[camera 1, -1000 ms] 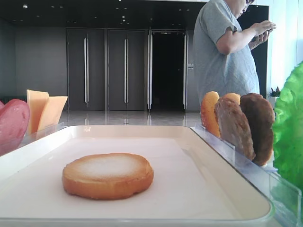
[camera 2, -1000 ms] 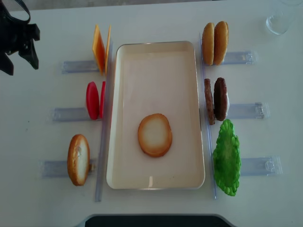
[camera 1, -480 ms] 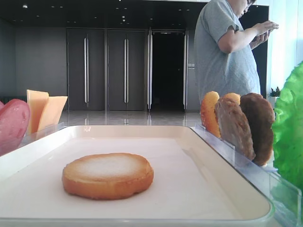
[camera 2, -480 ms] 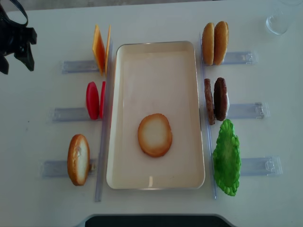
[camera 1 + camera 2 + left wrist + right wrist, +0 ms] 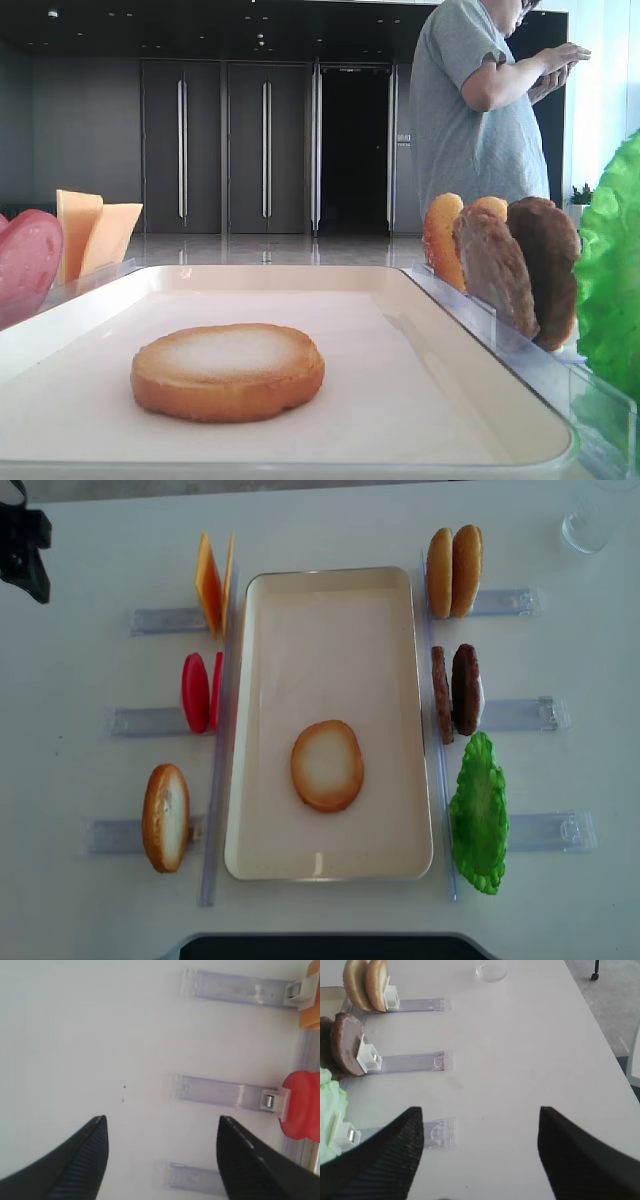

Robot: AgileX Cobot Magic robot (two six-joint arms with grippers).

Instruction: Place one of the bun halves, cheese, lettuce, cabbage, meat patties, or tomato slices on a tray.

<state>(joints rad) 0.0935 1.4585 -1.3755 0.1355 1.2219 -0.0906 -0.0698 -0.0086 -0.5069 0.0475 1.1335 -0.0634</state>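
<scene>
overhead, tray-level (low), two wrist views

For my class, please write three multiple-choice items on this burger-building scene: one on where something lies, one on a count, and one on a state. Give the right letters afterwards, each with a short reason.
1. Where does the bun half that lies flat rest?
A. on the tray
B. in a clear rack
C. on the bare table

2. How many meat patties stand in the rack right of the tray?
A. one
B. two
C. four

3. How do the jaws of the left gripper stand?
A. shut on a tomato slice
B. shut on nothing
C. open, holding nothing

Answers:
1 A, the top view shows the disc inside the tray's rim, toward the near end.
2 B, two dark brown discs stand side by side there.
3 C, the left wrist view shows the two fingers apart with only bare table between them.
</scene>
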